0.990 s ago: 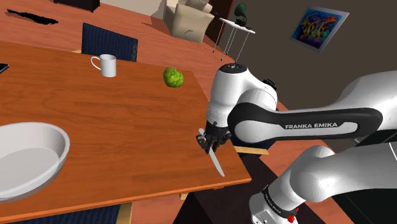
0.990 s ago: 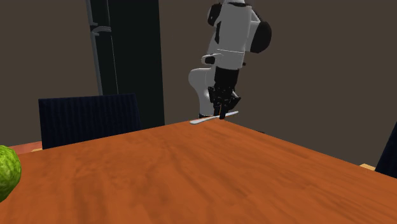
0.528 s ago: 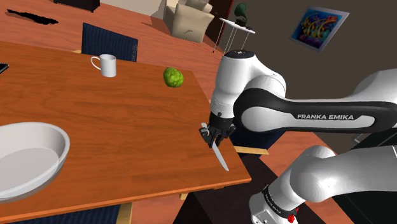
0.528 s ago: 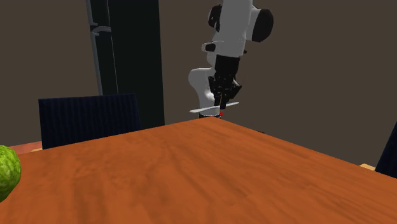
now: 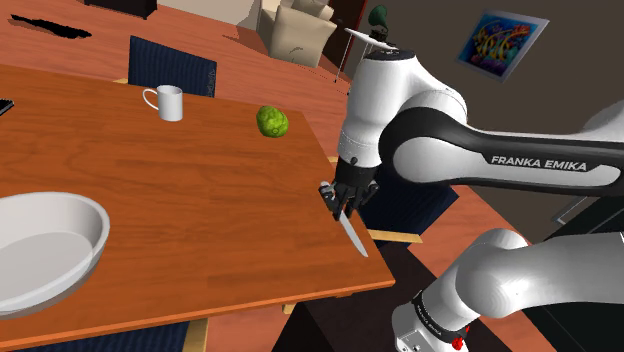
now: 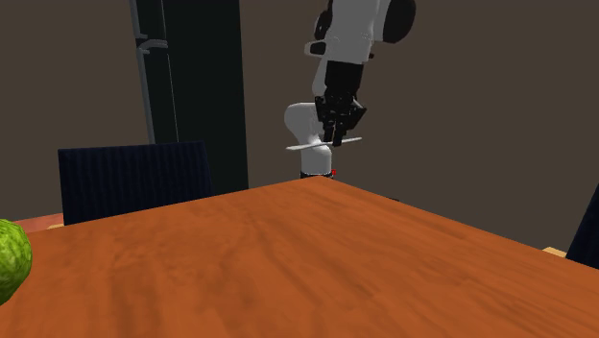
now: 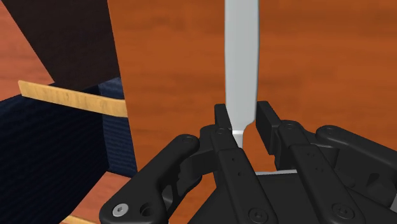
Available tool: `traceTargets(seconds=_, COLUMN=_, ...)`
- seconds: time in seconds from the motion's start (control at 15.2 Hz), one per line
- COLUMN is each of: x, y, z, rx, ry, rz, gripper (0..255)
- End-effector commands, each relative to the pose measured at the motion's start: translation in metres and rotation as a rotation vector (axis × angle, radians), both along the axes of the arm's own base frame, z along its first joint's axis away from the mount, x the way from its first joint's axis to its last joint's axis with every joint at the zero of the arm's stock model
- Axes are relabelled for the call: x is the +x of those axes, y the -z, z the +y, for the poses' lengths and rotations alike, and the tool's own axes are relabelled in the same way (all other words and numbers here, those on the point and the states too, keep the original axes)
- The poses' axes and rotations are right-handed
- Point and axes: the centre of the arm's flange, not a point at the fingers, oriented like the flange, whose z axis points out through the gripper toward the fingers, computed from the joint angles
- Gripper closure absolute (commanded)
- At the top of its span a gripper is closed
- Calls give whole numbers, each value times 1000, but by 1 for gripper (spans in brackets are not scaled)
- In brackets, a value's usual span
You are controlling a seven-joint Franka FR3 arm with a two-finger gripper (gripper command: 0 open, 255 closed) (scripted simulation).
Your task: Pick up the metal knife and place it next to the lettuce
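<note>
I have the gripper (image 5: 342,207) closed tight on the knife (image 5: 354,238). The fingers (image 7: 221,122) pinch it at the narrow neck, where the blade begins. The grey blade sticks straight out past the fingertips.

In the shoulder view the knife hangs over the table (image 5: 190,190) at its corner nearest the stand, with the tip slanting down toward that corner. From the second exterior view the gripper (image 6: 334,136) is well above the table's (image 6: 288,259) far corner. There the knife (image 6: 324,144) lies nearly level and is plainly off the wood. In the wrist view the knife (image 7: 242,60) runs over the tabletop, held in the gripper (image 7: 245,122). A second chair (image 7: 67,149), dark blue with a pale rail, sits just past the table's edge.

The lettuce (image 5: 271,121) rests on the table near its far edge, well apart from the knife. In the second exterior view the lettuce (image 6: 9,259) sits at the table's near left. A white mug (image 5: 166,102) stands on the table along that same far side. A white bowl (image 5: 45,250) sits at the table's near side, away from the stand. A dark blue chair (image 5: 172,65) is drawn up behind the table's far edge.
</note>
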Motion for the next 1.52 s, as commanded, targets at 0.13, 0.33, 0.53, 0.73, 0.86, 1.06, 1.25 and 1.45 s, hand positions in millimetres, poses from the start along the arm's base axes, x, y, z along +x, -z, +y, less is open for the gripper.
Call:
traceTargets(seconds=0.13, x=0, y=-21, z=-1, rx=0, ry=0, rz=0, gripper=255)
traceTargets(seconds=0.33, x=0, y=-36, z=-1, rx=0, ry=0, rz=0, gripper=255)
traceTargets(seconds=0.53, x=0, y=-52, z=-1, rx=0, ry=0, rz=0, gripper=255)
traceTargets(seconds=0.73, x=24, y=-53, z=-11, rx=0, ry=0, rz=0, gripper=255)
traceTargets(seconds=0.86, x=48, y=-53, z=-22, rx=0, ry=0, rz=0, gripper=255)
traceTargets(seconds=1.06, x=85, y=-53, z=-37, rx=0, ry=0, rz=0, gripper=255)
traceTargets(seconds=1.25, x=121, y=-53, z=-53, rx=0, ry=0, rz=0, gripper=255)
traceTargets(seconds=1.45, x=157, y=-53, z=-69, rx=0, ry=0, rz=0, gripper=255)
